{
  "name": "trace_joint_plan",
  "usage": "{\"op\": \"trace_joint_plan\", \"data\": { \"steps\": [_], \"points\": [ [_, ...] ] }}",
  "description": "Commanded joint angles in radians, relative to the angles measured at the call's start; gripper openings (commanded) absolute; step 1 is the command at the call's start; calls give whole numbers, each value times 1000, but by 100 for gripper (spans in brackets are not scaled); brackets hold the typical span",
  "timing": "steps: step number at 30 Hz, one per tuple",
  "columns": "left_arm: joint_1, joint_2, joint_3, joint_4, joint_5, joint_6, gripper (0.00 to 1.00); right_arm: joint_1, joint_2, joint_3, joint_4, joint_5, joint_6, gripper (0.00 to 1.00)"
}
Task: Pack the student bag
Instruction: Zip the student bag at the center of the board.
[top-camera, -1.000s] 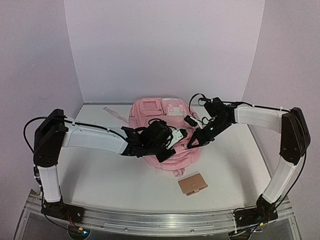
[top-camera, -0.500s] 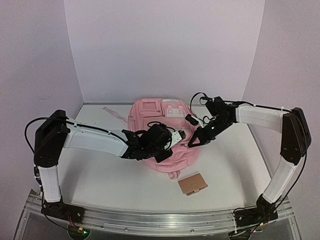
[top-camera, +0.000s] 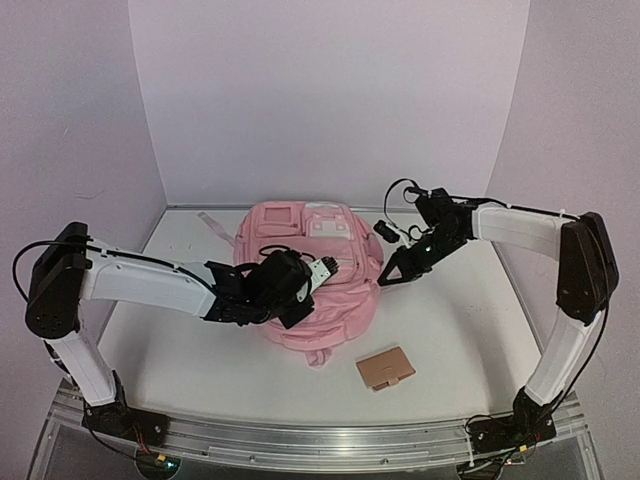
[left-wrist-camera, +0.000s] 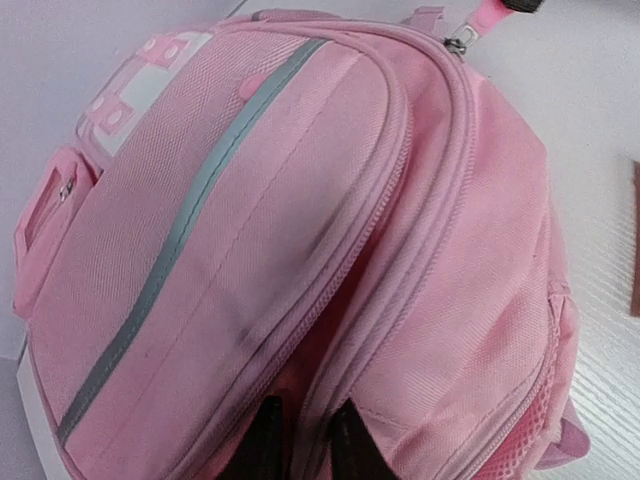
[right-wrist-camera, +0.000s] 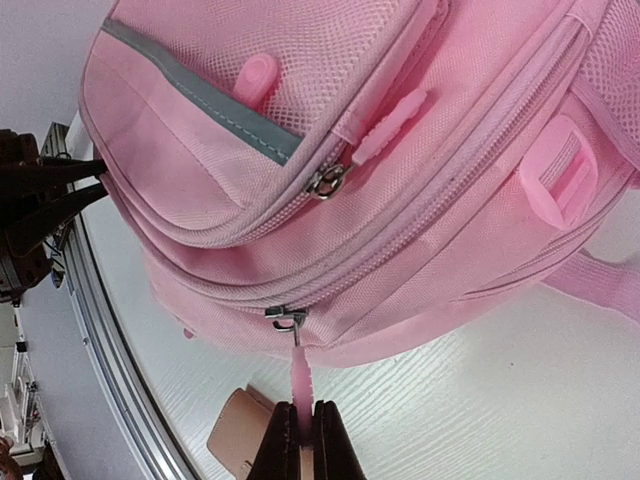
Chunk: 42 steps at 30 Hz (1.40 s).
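A large soft pink fabric backpack is being pinched by the left claw; its pink zipper pull is being gripped by the right claw.

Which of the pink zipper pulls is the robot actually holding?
The lower pull, hanging from the bag nearest the table: the right gripper pinches it. The upper pull, by the grey stripe, lies free.

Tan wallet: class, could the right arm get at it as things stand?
Probably not yet: the right gripper is shut on the student bag's zipper pull; the way to the wallet looks free.
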Motion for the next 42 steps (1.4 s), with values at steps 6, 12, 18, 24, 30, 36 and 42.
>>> {"op": "trace_joint_plan", "data": {
  "steps": [6,12,18,24,30,36,42],
  "points": [
    [-89,-21,60,-33,44,14,41,91,-7,32,21,-30,93,0],
    [-106,52,106,59,65,80,45,116,-30,22,21,-38,109,0],
    [-95,96,146,124,70,154,45,127,-49,2,22,-49,120,0],
    [-71,158,203,87,70,172,44,136,-78,-12,22,-71,143,0],
    [-57,181,209,58,60,164,34,140,-106,-29,21,-89,154,0],
    [-52,214,271,-68,-12,123,12,140,-105,-49,22,-96,154,0],
    [-57,136,202,-73,3,56,0,122,-78,-23,21,-35,127,0]
  ]
}}
